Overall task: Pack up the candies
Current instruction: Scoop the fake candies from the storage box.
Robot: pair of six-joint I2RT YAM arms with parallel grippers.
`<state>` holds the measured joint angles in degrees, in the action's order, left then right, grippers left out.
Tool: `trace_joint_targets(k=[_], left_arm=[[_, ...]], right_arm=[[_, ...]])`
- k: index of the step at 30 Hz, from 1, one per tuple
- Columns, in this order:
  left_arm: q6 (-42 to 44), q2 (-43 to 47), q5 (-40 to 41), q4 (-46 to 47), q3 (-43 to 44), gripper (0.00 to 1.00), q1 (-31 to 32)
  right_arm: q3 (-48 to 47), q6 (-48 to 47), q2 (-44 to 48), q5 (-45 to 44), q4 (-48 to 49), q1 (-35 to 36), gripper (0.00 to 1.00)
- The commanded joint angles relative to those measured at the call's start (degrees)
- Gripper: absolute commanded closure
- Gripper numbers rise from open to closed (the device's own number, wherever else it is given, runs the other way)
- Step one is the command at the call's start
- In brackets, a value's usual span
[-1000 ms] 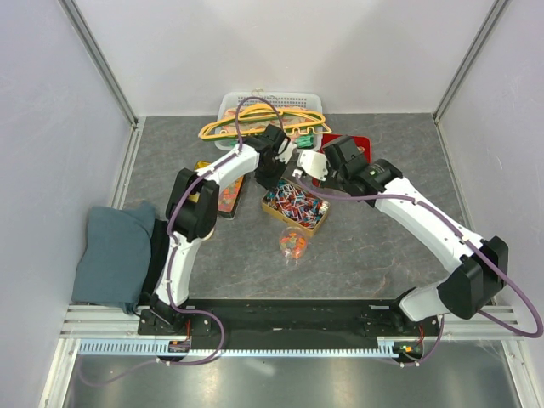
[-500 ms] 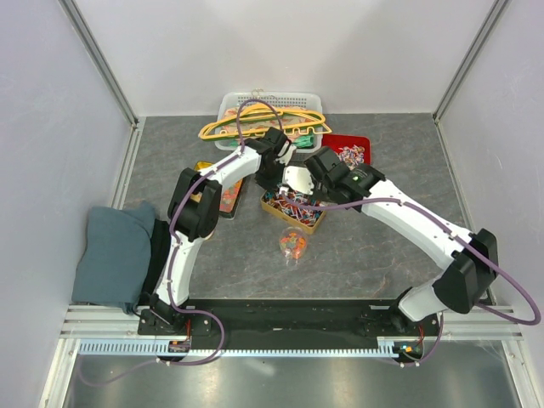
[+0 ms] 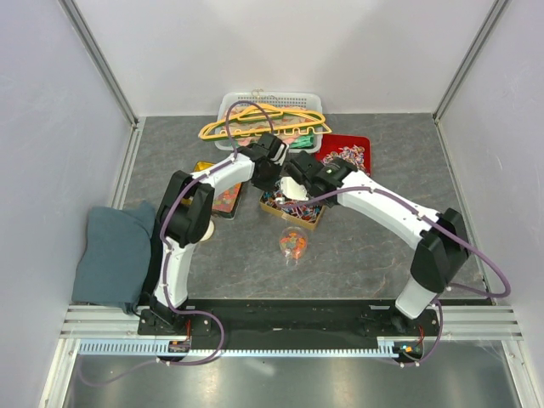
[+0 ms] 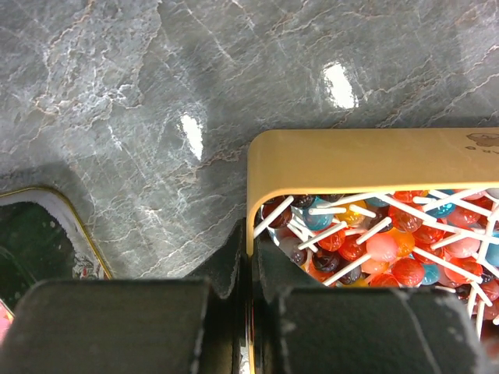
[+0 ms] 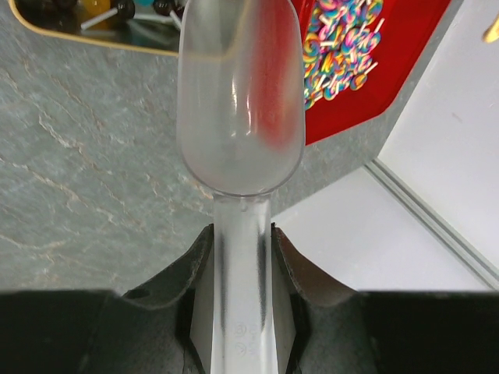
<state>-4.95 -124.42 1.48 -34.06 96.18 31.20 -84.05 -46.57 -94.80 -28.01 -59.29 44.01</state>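
Note:
The candies (image 4: 374, 241) are small round red, orange and blue sweets on white sticks, heaped in a gold tin (image 4: 366, 160) at mid-table (image 3: 316, 223). My left gripper (image 4: 251, 257) is shut on the tin's left rim, one finger inside and one outside; from above it (image 3: 269, 174) is at the tin's far-left corner. My right gripper (image 5: 242, 241) is shut on the handle of a clear plastic scoop (image 5: 240, 101), which looks empty. The scoop (image 3: 294, 187) hovers over the tin's far side. A red tray (image 3: 337, 143) of swirl-coloured candies (image 5: 339, 39) lies behind it.
A small clear pouch of candies (image 3: 291, 244) lies in front of the tin. A second open tin (image 3: 223, 200) sits to the left, partly under my left arm. A white basket of hangers (image 3: 268, 119) stands at the back. A grey-blue cloth (image 3: 110, 255) lies at the left edge.
My right arm has swung left with the scoop, from beside the red tray to over the gold tin. My left gripper has stayed on the tin's rim.

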Motion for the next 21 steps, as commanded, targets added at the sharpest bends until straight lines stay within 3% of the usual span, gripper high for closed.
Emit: trace_joint_targets(k=[1, 10, 21], left_arm=[[-3.22, 3.48, 2.39, 8.66, -2.49, 0.98, -0.44], [-5.07, 4.89, 1.43, 9.98, -2.05, 0.98, -0.35], [-4.63, 7.44, 0.72, 10.24, -3.02, 0.98, -0.35]], right_arm=[[-5.93, -0.81, -3.89, -5.65, -5.65, 0.64, 1.00], [-14.47, -2.39, -12.68, -8.37, -13.92, 3.71, 1.00], [-15.88, -4.50, -17.96, -11.89, -16.30, 4.07, 1.00]])
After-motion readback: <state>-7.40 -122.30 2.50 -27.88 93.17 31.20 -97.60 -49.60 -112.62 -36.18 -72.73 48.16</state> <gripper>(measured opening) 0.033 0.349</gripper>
